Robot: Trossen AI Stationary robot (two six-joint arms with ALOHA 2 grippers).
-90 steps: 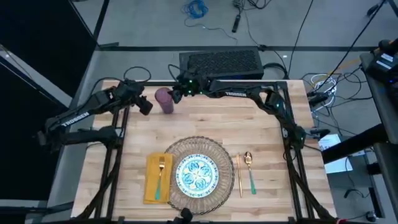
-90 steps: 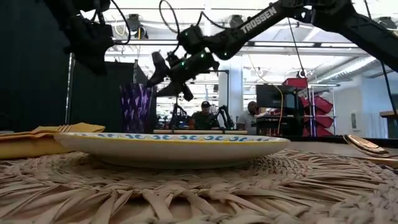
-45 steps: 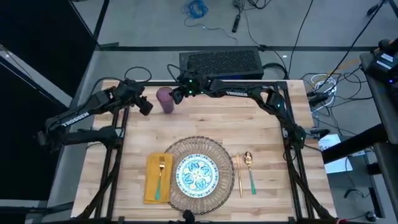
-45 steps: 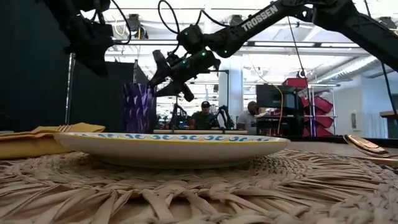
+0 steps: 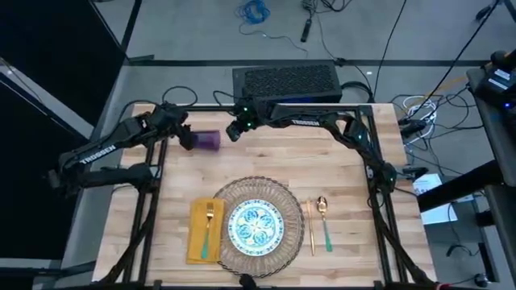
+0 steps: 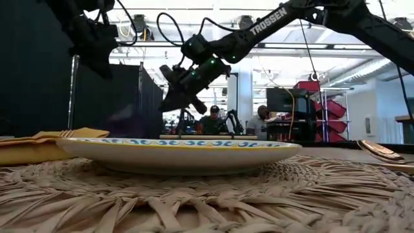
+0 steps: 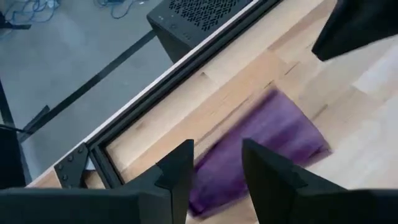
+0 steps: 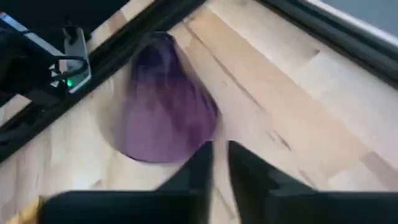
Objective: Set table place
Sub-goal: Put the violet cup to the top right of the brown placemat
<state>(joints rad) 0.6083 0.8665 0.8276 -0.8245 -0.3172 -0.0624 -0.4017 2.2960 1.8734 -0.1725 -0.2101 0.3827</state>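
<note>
Purple cup (image 5: 209,140) lies tipped in high view, blurred in low view.

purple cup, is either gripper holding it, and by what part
Neither. The purple cup lies tipped on the table between the left gripper and right gripper, free of both.

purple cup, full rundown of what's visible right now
The purple cup is translucent-looking and tapered, wider at one end. It lies tipped on its side on the light wooden table, near the far edge, well apart from the place setting. It is motion-blurred in both wrist views. It sits between the left pincer and the right pincer; neither grips it, and contact cannot be made out.
</note>
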